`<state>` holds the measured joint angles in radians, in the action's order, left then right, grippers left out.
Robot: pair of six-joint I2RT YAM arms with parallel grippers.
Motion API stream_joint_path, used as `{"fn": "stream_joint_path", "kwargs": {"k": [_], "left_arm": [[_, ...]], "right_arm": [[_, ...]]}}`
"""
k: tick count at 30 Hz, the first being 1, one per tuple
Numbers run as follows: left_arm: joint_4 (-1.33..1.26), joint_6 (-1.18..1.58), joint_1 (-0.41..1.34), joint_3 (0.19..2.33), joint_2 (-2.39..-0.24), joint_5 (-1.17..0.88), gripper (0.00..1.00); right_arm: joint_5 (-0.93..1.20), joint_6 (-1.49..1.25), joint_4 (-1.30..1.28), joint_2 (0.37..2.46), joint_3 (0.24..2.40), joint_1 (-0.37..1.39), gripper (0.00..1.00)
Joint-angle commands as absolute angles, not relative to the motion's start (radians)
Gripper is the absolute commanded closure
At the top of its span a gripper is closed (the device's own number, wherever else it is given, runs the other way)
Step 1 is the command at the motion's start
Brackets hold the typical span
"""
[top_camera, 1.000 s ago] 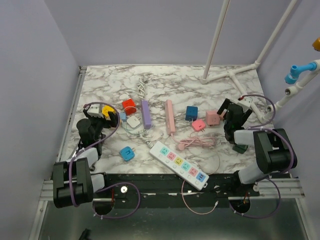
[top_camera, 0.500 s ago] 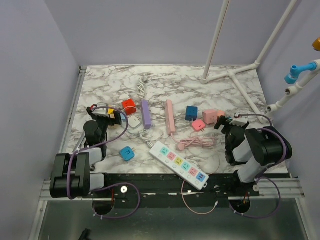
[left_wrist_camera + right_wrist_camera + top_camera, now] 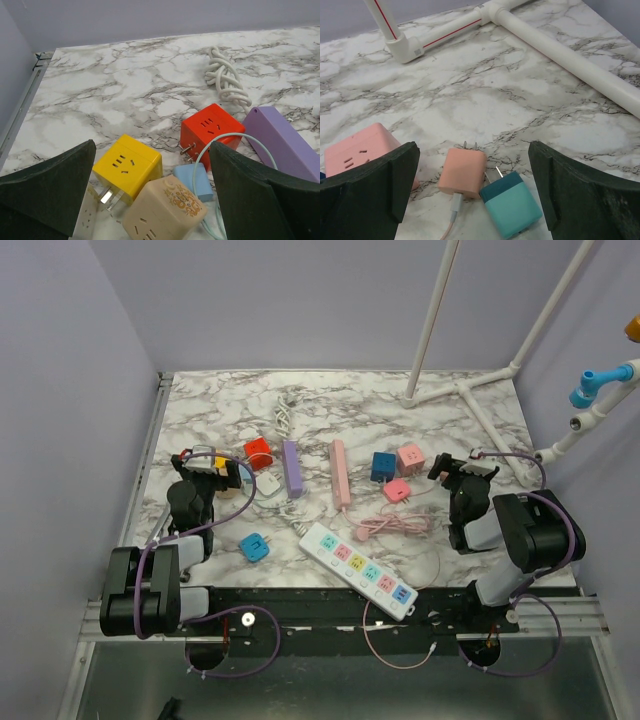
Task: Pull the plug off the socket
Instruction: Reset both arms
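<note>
On the marble table (image 3: 340, 405), the left gripper (image 3: 151, 150) stands wide open around the yellow cube plug (image 3: 127, 165) near a red cube (image 3: 210, 132), and the right gripper (image 3: 472, 150), equally open and empty, frames a peach plug (image 3: 464, 172) just beside a teal plug (image 3: 512, 205).

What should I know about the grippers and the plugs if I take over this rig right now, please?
Left gripper: open, empty, over the yellow cube, beige cube and red cube.
Right gripper: open, empty, over the peach charger and teal plug, both loose, prongs bare, beside the pink cube.
Done: peach charger pulled off the pink cube.
</note>
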<state>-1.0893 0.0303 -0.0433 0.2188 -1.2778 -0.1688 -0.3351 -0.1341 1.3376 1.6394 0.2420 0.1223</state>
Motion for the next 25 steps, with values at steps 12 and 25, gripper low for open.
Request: {"fn": "stream_joint_path", "kwargs": {"k": [12,25], "left_arm": [[-1.098,0.026,-0.037,0.228,-1.278,-0.152,0.02],[-1.093,0.025,-0.034,0.231,-1.279,-0.149,0.02]], "right_arm": [[-0.327,-0.131,1.361,1.634,0.230,0.117,0.00],[-0.328,-0.130,1.360,1.634,0.230,0.116,0.00]]}}
